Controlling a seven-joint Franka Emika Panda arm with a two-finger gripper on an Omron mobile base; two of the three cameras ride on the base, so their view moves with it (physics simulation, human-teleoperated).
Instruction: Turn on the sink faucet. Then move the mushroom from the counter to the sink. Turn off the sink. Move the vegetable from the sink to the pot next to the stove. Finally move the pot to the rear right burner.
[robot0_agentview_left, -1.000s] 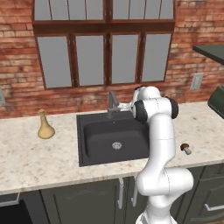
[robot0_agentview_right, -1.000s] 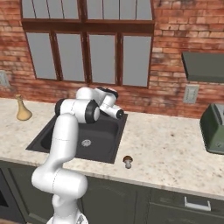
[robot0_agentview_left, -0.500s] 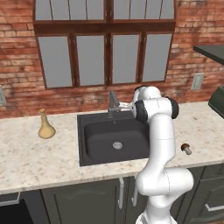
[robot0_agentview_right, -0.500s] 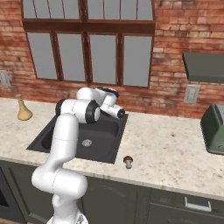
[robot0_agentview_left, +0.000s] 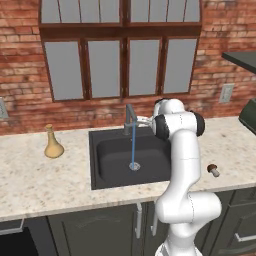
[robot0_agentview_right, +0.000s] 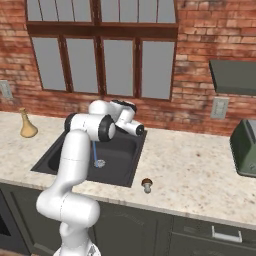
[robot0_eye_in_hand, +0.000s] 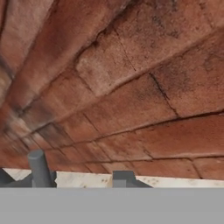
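Observation:
The grey faucet (robot0_agentview_left: 129, 116) stands at the back of the dark sink (robot0_agentview_left: 107, 170), and a thin blue stream of water (robot0_agentview_left: 133, 147) runs from its spout to the drain. My gripper (robot0_agentview_left: 143, 120) is right beside the faucet, pointed at the brick wall; its fingers show beside the faucet. In the hand view, grey faucet parts (robot0_eye_in_hand: 39, 168) rise in front of the bricks. The small brown mushroom (robot0_agentview_left: 213, 170) lies on the counter right of the sink, near the front edge (robot0_agentview_right: 147, 185). The water stream (robot0_agentview_right: 95, 152) falls into the sink (robot0_agentview_right: 55, 155). The pot and stove are out of view.
A tan vase (robot0_agentview_left: 52, 145) stands on the counter left of the sink. A dark toaster (robot0_agentview_right: 245, 150) sits at the far right under a wall shelf (robot0_agentview_right: 235, 75). Windows and a brick wall close off the back.
Water now runs from the faucet into the sink, where none showed before. My wrist has shifted slightly by the faucet.

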